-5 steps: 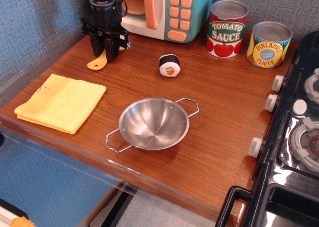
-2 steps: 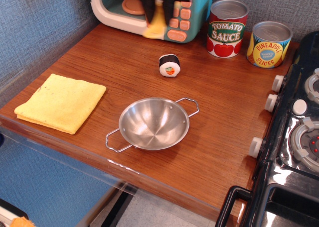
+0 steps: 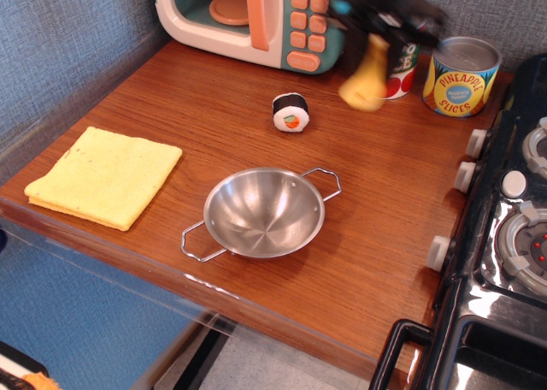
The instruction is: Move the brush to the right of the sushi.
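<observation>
The blurred tool holds the brush aloft, right of the sushi.

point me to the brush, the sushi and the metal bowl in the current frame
brush (image 3: 364, 84): the only camera view, on the blurred yellow handle hanging below the tool.
sushi (image 3: 291, 112): same view, on the face of the roll.
metal bowl (image 3: 263, 212): same view, on the bare inner basin.

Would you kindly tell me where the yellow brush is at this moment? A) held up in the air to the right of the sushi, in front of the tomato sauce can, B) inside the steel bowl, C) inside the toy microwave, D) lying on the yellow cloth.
A: the brush hangs blurred from the gripper, clear of the wood, right of the sushi and covering part of the tomato sauce can.
</observation>
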### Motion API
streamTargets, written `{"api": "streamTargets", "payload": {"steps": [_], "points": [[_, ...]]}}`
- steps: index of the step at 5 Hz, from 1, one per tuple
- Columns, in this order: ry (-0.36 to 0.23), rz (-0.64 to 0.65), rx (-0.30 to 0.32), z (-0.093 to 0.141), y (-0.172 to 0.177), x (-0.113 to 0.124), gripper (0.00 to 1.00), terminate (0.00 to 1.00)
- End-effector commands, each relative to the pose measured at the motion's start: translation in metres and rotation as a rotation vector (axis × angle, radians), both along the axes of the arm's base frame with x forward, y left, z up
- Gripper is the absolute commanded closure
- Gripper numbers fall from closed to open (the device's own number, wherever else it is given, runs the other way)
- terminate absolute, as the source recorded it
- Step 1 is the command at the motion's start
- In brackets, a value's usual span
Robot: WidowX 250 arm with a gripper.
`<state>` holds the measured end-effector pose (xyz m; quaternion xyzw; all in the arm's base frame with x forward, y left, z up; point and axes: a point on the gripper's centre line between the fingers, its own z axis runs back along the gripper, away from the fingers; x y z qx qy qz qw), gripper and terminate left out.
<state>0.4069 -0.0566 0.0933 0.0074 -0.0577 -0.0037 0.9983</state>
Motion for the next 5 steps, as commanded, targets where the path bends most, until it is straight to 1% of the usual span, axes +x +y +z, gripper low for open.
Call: {"api": "streamTargets", "payload": {"steps": [1,2,3,4,5], "points": [[-0.02,0.098,0.01,-0.034,-0.018,0.01,1.0,0.0],[-0.03,0.177,-0.005,-0.044,-0.012,0.023,1.0,0.0],[-0.016,0.185,0.002,-0.054,-0.005,0.023,1.0,0.0],[0.01,0.136,-0.017,-0.058,-0.007,0.021,0.0,0.0],[0.009,0.074,-0.025,-0.05,-0.009,0.022,0.0,0.0]]}}
